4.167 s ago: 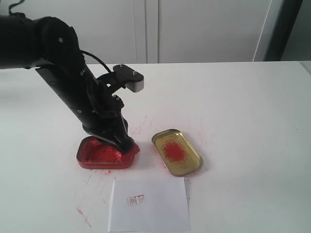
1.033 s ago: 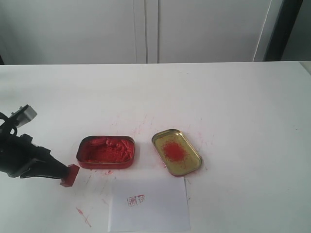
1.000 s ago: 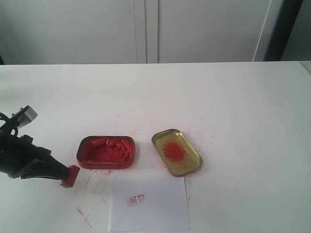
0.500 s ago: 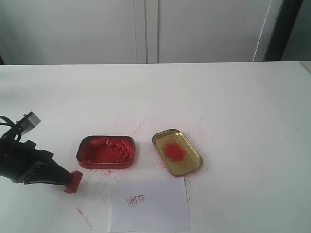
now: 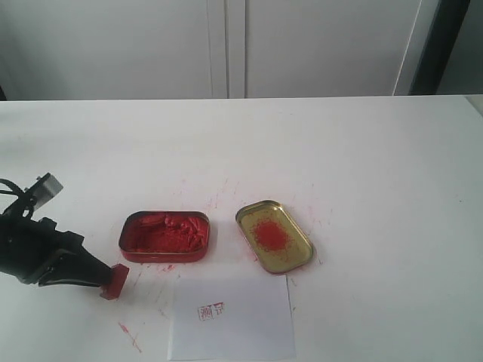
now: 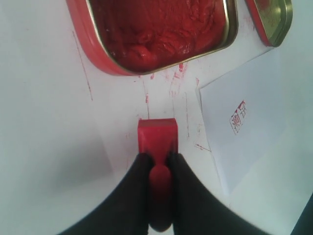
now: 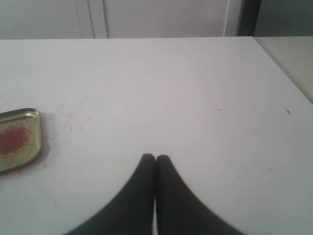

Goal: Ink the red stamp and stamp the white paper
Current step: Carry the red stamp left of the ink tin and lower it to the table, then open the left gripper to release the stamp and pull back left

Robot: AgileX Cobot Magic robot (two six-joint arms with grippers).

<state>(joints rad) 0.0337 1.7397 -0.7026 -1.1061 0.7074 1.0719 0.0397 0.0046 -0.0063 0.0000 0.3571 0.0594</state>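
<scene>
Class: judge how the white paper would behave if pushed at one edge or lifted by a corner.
The white paper lies flat and looks very thin, so it would probably droop if lifted by a corner. Nothing rests on it, so a push would likely slide it over the smooth table, or buckle it.

White cabinet doors (image 5: 226,45) behind tabletop (image 5: 362,166)

red ink tin (image 5: 164,236): gold lid (image 5: 275,236) just right of it, narrow gap btwn. white paper (image 5: 231,318) flat, front-right, near both. open table (image 5: 362,166) behind tin & far right.
</scene>
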